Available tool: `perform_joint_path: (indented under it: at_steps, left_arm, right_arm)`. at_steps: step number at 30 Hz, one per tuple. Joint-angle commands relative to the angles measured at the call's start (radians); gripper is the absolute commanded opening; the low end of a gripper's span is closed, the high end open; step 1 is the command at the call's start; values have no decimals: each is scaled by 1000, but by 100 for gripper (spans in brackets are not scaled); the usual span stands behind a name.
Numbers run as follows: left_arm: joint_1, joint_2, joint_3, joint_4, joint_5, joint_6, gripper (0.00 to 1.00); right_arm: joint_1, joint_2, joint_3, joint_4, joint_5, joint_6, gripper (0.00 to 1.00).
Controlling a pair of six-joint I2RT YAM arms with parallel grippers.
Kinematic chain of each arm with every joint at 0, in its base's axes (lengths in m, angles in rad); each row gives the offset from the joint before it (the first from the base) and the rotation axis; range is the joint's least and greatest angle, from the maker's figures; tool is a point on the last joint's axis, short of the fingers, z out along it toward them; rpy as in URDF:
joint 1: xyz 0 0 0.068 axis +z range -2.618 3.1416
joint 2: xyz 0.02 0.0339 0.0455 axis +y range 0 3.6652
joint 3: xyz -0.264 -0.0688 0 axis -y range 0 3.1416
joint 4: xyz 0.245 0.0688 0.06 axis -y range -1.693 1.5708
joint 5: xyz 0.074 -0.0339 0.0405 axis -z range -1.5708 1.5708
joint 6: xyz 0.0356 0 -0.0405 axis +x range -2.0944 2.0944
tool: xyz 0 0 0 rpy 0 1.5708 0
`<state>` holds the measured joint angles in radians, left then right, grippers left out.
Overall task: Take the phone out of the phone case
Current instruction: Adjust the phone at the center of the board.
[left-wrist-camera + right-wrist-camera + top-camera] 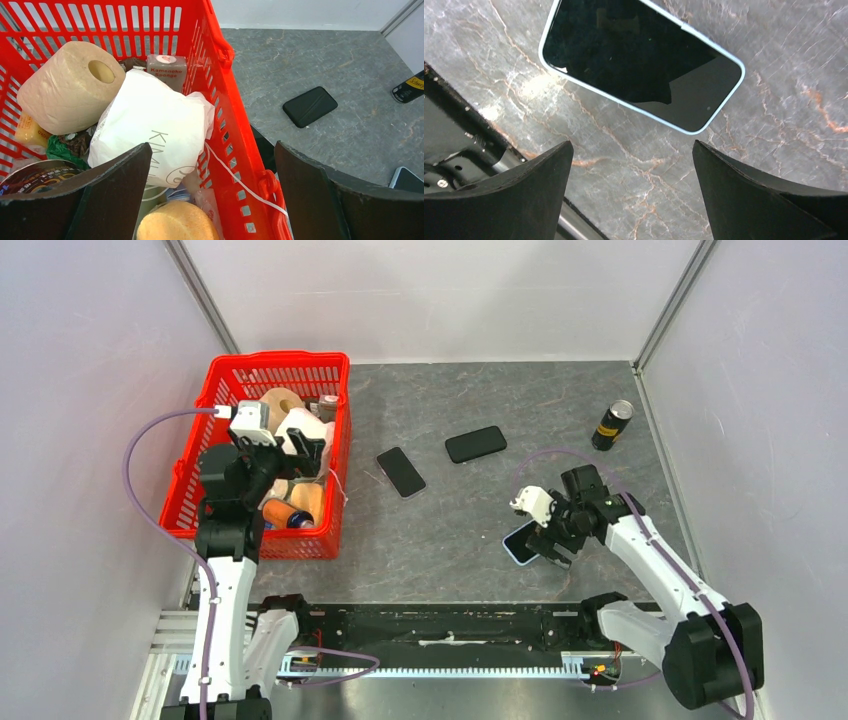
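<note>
A phone (639, 65) with a dark screen and a pale blue rim lies flat on the grey table, screen up; in the top view this phone (518, 544) is at the right front. I cannot tell whether the rim is a case. My right gripper (633, 142) (548, 540) hangs open just beside its near edge, with nothing between the fingers. A second dark phone (401, 472) and a matte black case-like slab (475, 444) (310, 106) lie mid-table. My left gripper (214, 145) (285, 452) is open above the red basket, holding nothing.
The red basket (340, 455) (235, 115) at the left holds a paper roll (70, 87), a white bag (150, 125) and other goods. A black and yellow can (612, 425) stands at the back right. Grey walls close in the table.
</note>
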<state>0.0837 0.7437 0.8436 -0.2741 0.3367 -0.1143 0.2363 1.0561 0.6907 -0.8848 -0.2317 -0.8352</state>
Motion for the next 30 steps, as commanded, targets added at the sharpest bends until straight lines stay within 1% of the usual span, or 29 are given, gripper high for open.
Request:
perform_joint_path:
  at_steps: [1, 10, 14, 19, 20, 22, 26, 30]
  left_arm:
    - [6, -5, -6, 51, -29, 22, 99]
    - [6, -3, -21, 67, -57, 31, 99]
    - [5, 0, -24, 72, -58, 31, 99]
    - [6, 1, -27, 73, -65, 36, 99]
    - [6, 0, -28, 75, -64, 36, 99]
    - [6, 0, -26, 75, -66, 36, 99]
    - [6, 0, -26, 76, -68, 36, 99]
    - [6, -1, -24, 76, -67, 34, 99]
  right_arm:
    - [64, -45, -59, 120, 42, 42, 97]
    - [227, -87, -167, 275, 172, 67, 97]
    - [282, -59, -180, 331, 208, 69, 97]
    - [332, 56, -163, 410, 226, 65, 97]
    - [339, 85, -156, 429, 256, 67, 97]
    - [345, 133, -135, 464, 269, 77, 97]
    - [345, 222, -59, 516, 281, 115, 97]
    - [343, 323, 54, 511, 289, 151, 97]
